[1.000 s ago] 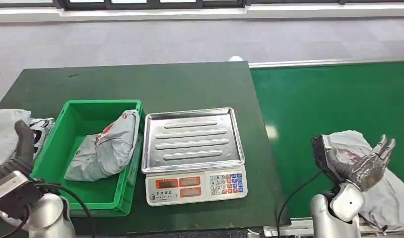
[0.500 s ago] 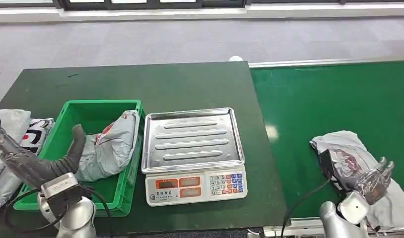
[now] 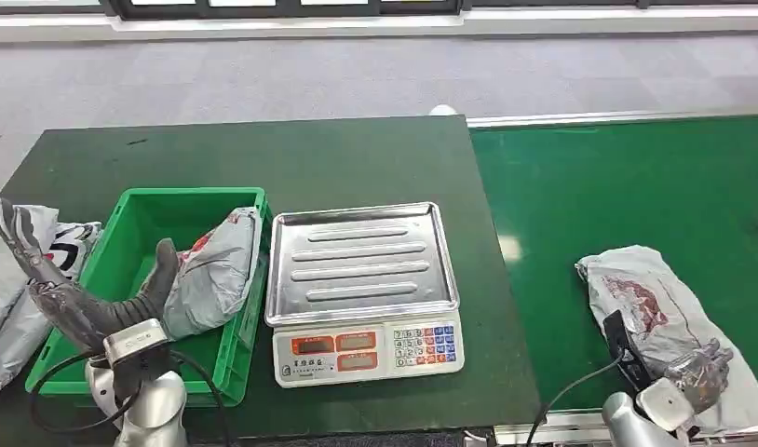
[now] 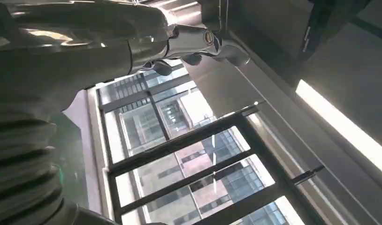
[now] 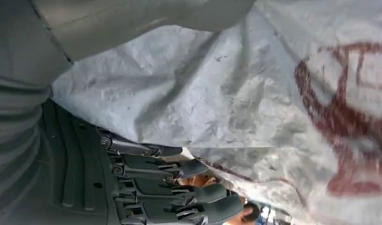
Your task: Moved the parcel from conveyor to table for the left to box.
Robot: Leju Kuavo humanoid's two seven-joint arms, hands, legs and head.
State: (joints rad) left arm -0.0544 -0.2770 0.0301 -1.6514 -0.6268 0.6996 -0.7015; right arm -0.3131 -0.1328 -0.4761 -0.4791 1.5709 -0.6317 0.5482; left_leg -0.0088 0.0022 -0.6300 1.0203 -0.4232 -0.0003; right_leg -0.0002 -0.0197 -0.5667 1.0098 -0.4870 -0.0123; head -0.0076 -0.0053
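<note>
The parcel [image 3: 659, 317] — a grey bag with red print — lies on the green conveyor [image 3: 627, 196], near its front edge. The right hand [image 3: 699, 371] is down on the parcel's near end; in the right wrist view its fingers [image 5: 189, 187] curl against the grey plastic, though whether they have gripped it cannot be told. The left hand [image 3: 73, 284] is raised over the green box's [image 3: 133, 209] left side, fingers spread, holding nothing. Another grey bag [image 3: 212, 270] lies in the box, beside the scale [image 3: 361, 289] on the table [image 3: 291, 154].
</note>
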